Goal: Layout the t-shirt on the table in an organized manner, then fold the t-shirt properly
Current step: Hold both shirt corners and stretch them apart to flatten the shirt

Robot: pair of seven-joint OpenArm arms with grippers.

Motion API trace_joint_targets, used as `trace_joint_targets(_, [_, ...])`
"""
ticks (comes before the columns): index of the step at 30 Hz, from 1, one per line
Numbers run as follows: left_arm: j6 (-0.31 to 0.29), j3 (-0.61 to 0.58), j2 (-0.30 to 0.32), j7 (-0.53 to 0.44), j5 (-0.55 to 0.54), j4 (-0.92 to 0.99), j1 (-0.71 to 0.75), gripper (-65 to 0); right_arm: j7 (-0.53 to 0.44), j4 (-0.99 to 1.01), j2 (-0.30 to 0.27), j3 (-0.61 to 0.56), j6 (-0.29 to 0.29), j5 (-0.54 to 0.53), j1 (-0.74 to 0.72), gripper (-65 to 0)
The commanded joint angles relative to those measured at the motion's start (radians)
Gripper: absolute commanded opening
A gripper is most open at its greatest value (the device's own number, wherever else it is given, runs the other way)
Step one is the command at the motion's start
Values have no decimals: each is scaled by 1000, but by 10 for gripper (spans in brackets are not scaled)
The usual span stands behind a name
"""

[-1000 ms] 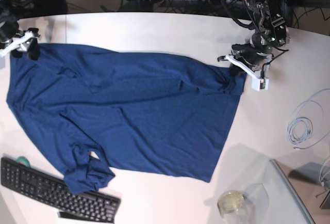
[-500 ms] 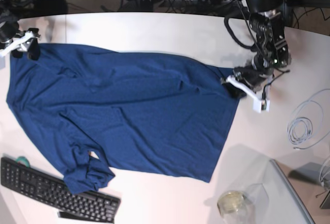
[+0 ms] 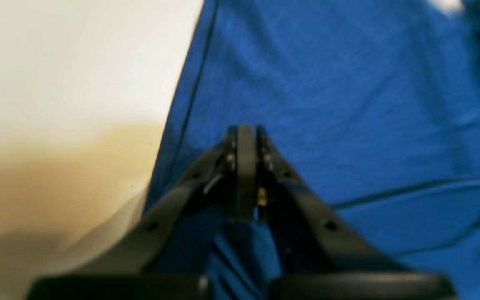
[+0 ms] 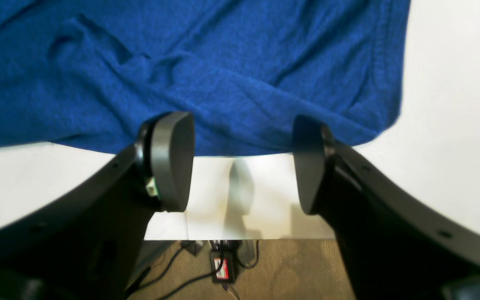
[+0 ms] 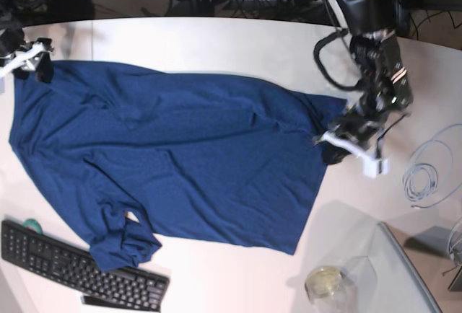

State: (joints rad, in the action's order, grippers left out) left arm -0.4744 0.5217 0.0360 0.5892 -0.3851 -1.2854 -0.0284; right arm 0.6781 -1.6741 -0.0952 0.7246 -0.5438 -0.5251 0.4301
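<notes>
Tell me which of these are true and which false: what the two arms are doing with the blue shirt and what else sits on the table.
1. The left gripper has its jaws shut on the t-shirt. True.
2. The right gripper grips the shirt too. False: its jaws stand open, with the shirt's edge and the white table between them.
3. A black keyboard lies beside the bunched sleeve. True.
4. The shirt is already folded in half. False: it lies spread out, with wrinkles.
5. A coiled cable lies on the shirt. False: it lies on bare table, apart from the shirt.
</notes>
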Motion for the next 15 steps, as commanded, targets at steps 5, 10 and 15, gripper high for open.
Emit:
trace_joint_targets(5, [6,97,75,-16,-237,-61,207,-650,-21,-13,-1,117,-8,-129,-3,-264])
trace_joint_targets(10, [-79,117,92,-21,-280,-59,298,-369,27,10,-2,126,-9,-226,-6,-170])
trace_joint_targets(15, [-224,122,83,-88,-280,53,279,-86,32,68,5,126,-45,-255,-10,-170])
